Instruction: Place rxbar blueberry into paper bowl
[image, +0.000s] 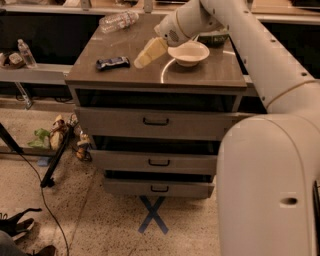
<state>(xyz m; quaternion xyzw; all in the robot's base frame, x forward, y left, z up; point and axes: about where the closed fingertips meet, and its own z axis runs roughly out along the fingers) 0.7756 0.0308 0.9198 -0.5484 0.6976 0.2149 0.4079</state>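
The rxbar blueberry (112, 63), a small dark flat bar with pale lettering, lies on the left part of the brown cabinet top (200, 75). The white paper bowl (188, 53) stands upright to its right, near the middle. My gripper (142, 57) hangs low over the top between the bar and the bowl, its yellowish fingers pointing down and left. It is a short way right of the bar and touches neither thing. It holds nothing.
A clear plastic bottle (118, 20) lies at the back left of the top. A tub of green salad leaves sits behind the bowl under my arm. Another bottle (25, 52) stands on the low shelf at left. Drawers below are partly open.
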